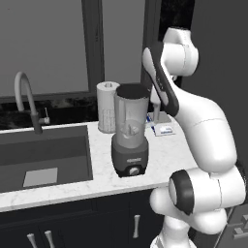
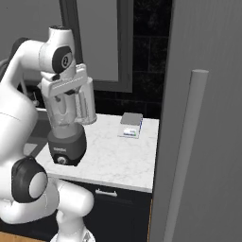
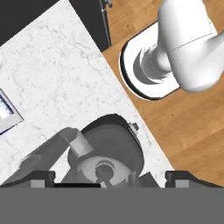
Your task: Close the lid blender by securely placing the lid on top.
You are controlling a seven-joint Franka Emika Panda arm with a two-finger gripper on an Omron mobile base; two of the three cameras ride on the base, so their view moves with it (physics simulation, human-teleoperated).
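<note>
Standing on the white marble tabletop [image 1: 72, 186], the blender [image 1: 130, 131] sits just right of the sink [image 1: 43, 160], near the front edge. Jar clear and tapered, on a dark grey base with a round knob [image 1: 134, 170] facing front. Jar rim looks dark from the left base view; the lid is on there. In the right base view the blender [image 2: 66, 137] stands directly under the robot's hand, jar partly hidden by the hand and wrist.

Hand view looks straight down into the blender [image 3: 107, 153]: round jar mouth, blade hub at centre, side handle [image 3: 52, 151] running off to the lower left. Jar interior is visible, but the mouth is covered by the lid.

Gripper [image 3: 105, 175]: dark tips of the fingers [image 3: 41, 177] sit far apart at the bottom of the hand view, one on each side of the jar mouth, so the fingers stand spread wide; nothing visible between them.

Other items: white paper-towel roll [image 1: 107, 106] upright just behind the blender, close to the wall. Curved faucet [image 1: 26, 101] behind the sink. Small flat packet with blue print [image 1: 163, 129] on the tabletop to the right of the blender, apart from it. Cabinet fronts with handles [image 1: 136, 225] below the tabletop.
</note>
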